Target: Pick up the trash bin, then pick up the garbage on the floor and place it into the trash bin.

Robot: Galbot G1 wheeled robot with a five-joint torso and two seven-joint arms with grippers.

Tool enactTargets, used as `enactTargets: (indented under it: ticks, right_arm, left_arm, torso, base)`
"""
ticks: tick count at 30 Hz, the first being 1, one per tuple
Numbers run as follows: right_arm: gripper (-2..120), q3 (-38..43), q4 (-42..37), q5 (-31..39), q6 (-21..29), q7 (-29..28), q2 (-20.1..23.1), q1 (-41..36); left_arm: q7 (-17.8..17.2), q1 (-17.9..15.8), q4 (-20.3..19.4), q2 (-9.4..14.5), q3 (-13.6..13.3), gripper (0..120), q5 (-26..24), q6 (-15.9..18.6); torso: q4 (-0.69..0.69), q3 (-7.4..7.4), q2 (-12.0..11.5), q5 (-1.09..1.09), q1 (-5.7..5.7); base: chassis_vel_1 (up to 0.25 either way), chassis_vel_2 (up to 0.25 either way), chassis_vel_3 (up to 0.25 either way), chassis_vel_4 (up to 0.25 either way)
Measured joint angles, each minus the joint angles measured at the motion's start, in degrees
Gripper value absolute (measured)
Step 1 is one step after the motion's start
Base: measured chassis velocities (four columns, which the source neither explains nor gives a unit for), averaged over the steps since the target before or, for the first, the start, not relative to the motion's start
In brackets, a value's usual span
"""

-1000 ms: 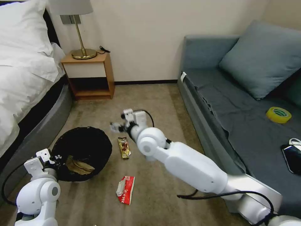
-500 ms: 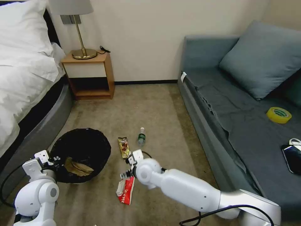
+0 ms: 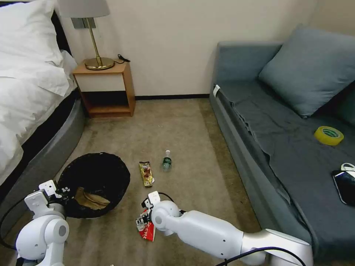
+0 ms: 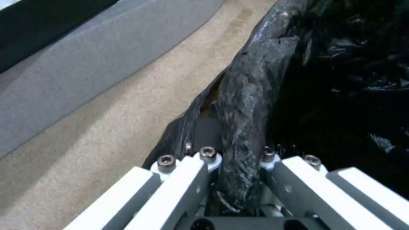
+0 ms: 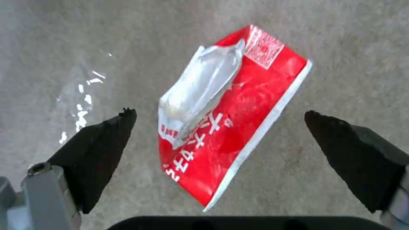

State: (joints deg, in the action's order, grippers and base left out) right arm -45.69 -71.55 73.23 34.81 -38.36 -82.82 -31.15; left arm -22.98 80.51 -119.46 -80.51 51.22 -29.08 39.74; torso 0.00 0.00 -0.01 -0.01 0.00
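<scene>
The trash bin (image 3: pixel 97 173), lined with a black bag, hangs just above the floor (image 3: pixel 177 125). My left gripper (image 3: pixel 61 192) is shut on its near rim (image 4: pixel 243 105), and a tan paper wrapper (image 3: pixel 90 198) lies inside. My right gripper (image 3: pixel 142 221) hovers low over the red-and-white packet (image 3: pixel 148 232). In the right wrist view its fingers (image 5: pixel 106 143) stand wide open on either side of the packet (image 5: pixel 251 121), which lies flat on the carpet. The gold snack wrapper (image 3: pixel 146 173) and the small clear bottle (image 3: pixel 166 162) lie farther out.
A bed (image 3: pixel 29 92) runs along the left, with a nightstand (image 3: pixel 105 90) and lamp (image 3: pixel 97 59) at the back. The grey sofa (image 3: pixel 281 140) borders the right and carries a yellow tape roll (image 3: pixel 328 135).
My right arm has swung back from beside the bottle and dropped low over the red-and-white packet. The bin in my left gripper has shifted slightly toward me.
</scene>
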Motion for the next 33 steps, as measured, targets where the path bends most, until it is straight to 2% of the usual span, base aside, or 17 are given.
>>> enactTargets:
  ticks: [8, 15, 18, 19, 23, 25, 27, 28, 31, 32, 33]
  right_arm:
    - [100, -0.6, 6.1, -4.0, -2.7, 2.9, -2.3, -0.6]
    - [99, -0.5, 7.8, -5.8, -3.7, 4.3, -2.7, -0.9]
    - [87, -0.6, 8.2, -6.9, -4.4, 5.0, -2.5, -1.2]
    - [87, -0.6, 8.2, -6.9, -4.4, 5.0, -2.5, -1.2]
    - [68, -1.2, 8.1, -7.6, -4.9, 5.6, -1.9, -1.5]
    - [66, -1.3, 8.1, -7.7, -5.0, 5.7, -1.8, -1.6]
    - [54, -1.4, 7.8, -8.0, -5.3, 5.9, -1.5, -1.6]
    - [54, -1.4, 7.8, -8.0, -5.3, 5.9, -1.5, -1.6]
    - [44, -1.5, 7.3, -8.1, -5.5, 6.0, -1.1, -1.3]
    - [35, -1.5, 6.9, -8.1, -5.5, 6.0, -0.8, -1.2]
    - [32, -1.5, 6.6, -8.1, -5.6, 6.0, -0.6, -1.1]
  left_arm:
    - [0.0, 0.2, -0.2, -0.5, 0.0, 2, 0.6, -0.2]
    - [0.0, 0.4, -0.3, -0.6, 0.2, 2, 0.7, -0.2]
    - [0.0, 0.4, -0.4, -0.7, 0.2, 2, 0.8, -0.2]
    - [0.0, 0.4, -0.4, -0.7, 0.2, 2, 0.8, -0.2]
    - [0.0, 0.4, -0.4, -0.8, 0.2, 2, 1.0, -0.2]
    - [0.0, 0.4, -0.4, -0.8, 0.2, 2, 1.0, -0.2]
    - [0.0, 0.5, -0.4, -0.8, 0.3, 2, 1.1, -0.2]
    - [0.0, 0.5, -0.4, -0.8, 0.3, 2, 1.1, -0.2]
    - [0.0, 0.4, -0.3, -0.7, 0.5, 2, 1.1, -0.3]
    - [0.0, 0.4, -0.2, -0.7, 0.5, 2, 1.1, -0.3]
    - [0.0, 0.4, -0.1, -0.7, 0.5, 2, 1.2, -0.3]
  torso:
    - [0.00, 0.00, 0.0, 0.00, 0.00]
    - [0.00, 0.00, 0.0, 0.00, 0.00]
    - [0.00, 0.00, 0.0, 0.01, 0.00]
    - [0.00, 0.00, 0.0, 0.01, 0.00]
    - [0.00, 0.00, 0.0, 0.01, 0.00]
    - [0.00, 0.00, 0.0, 0.01, 0.00]
    - [0.00, 0.00, 0.0, 0.01, 0.00]
    - [0.00, 0.00, 0.0, 0.01, 0.00]
    - [0.00, 0.00, 0.0, 0.01, 0.00]
    - [0.00, 0.00, 0.0, 0.01, 0.00]
    - [0.00, 0.00, 0.0, 0.01, 0.00]
  base:
    - [0.000, 0.000, 0.000, 0.000]
    - [0.000, 0.000, 0.000, 0.000]
    - [0.000, 0.000, 0.000, 0.000]
    - [0.000, 0.000, 0.000, 0.000]
    - [0.000, 0.000, 0.000, 0.000]
    - [0.000, 0.000, 0.000, 0.000]
    - [0.000, 0.000, 0.000, 0.000]
    - [0.000, 0.000, 0.000, 0.000]
    - [0.000, 0.000, 0.000, 0.000]
    - [0.000, 0.000, 0.000, 0.000]
    - [0.000, 0.000, 0.000, 0.000]
